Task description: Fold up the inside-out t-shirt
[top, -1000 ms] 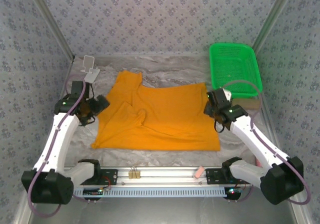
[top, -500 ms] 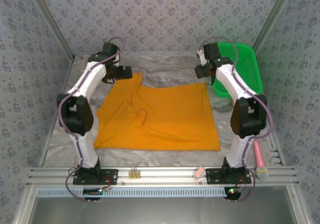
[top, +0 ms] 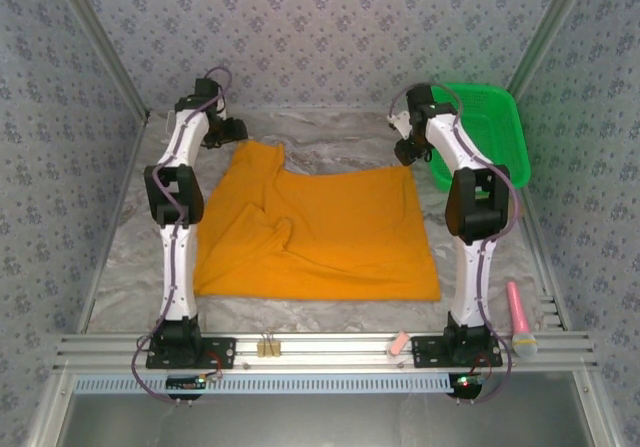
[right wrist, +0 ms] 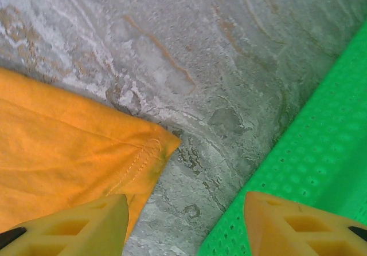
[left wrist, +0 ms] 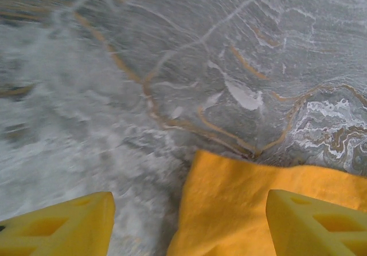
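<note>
On the far surface (top: 330,135), t-shirt (top: 320,227) corners are being straddled by the left tool (left wrist: 189,199) and right tool (right wrist: 184,201), both released.

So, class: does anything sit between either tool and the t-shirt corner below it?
Nothing visible does. The left tool hangs open over the far left corner of the t-shirt, the right tool open over its far right corner. The green basket lies close beside that corner, not on it.

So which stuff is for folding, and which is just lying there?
For the job: t-shirt, left gripper, right gripper.
Just lying about: basket, pink mic-like thing, clips, pink block.
</note>
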Motion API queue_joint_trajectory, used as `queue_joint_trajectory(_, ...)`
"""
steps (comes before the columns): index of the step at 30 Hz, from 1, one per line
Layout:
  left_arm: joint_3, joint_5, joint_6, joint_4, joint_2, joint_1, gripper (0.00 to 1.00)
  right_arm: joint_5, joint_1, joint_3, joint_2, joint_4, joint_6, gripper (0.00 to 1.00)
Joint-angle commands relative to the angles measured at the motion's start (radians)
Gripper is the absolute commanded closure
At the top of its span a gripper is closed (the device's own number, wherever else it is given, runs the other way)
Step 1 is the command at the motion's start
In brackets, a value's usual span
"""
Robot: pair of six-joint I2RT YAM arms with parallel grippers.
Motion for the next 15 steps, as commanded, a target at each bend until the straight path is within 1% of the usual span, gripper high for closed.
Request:
queue_joint_trajectory(1, 0.071, 0.108, 0.005, -0.067, 0.045, -0.009, 0.29, -0.052, -0.008, 0.040, 0.074, -0.104, -0.109, 0.42)
queue_joint_trajectory(4, 0.067, 0.160, 0.007, -0.065, 0.064, -0.008, 0.29, -0.041, 0.002, 0.100, 0.131, -0.137, -0.133, 0.42)
queue_joint_trajectory(7, 0.070, 0.168, 0.002, -0.094, 0.086, -0.008, 0.30, -0.040, 0.004, 0.184, 0.206, -0.206, -0.145, 0.42)
queue_joint_trajectory(11, 0.054, 0.151, -0.015, -0.101, 0.099, -0.007, 0.32, -0.064, -0.010, 0.228, 0.261, -0.226, -0.150, 0.42)
queue_joint_trajectory(13, 0.056, 0.137, -0.025, -0.098, 0.111, -0.006, 0.38, -0.083, -0.018, 0.243, 0.283, -0.240, -0.159, 0.43)
queue_joint_trajectory(14, 0.057, 0.136, -0.025, -0.098, 0.117, -0.005, 0.41, -0.095, -0.021, 0.250, 0.294, -0.254, -0.161, 0.45)
queue_joint_trajectory(15, 0.059, 0.136, -0.026, -0.098, 0.121, -0.002, 0.44, -0.097, -0.022, 0.258, 0.303, -0.265, -0.163, 0.50)
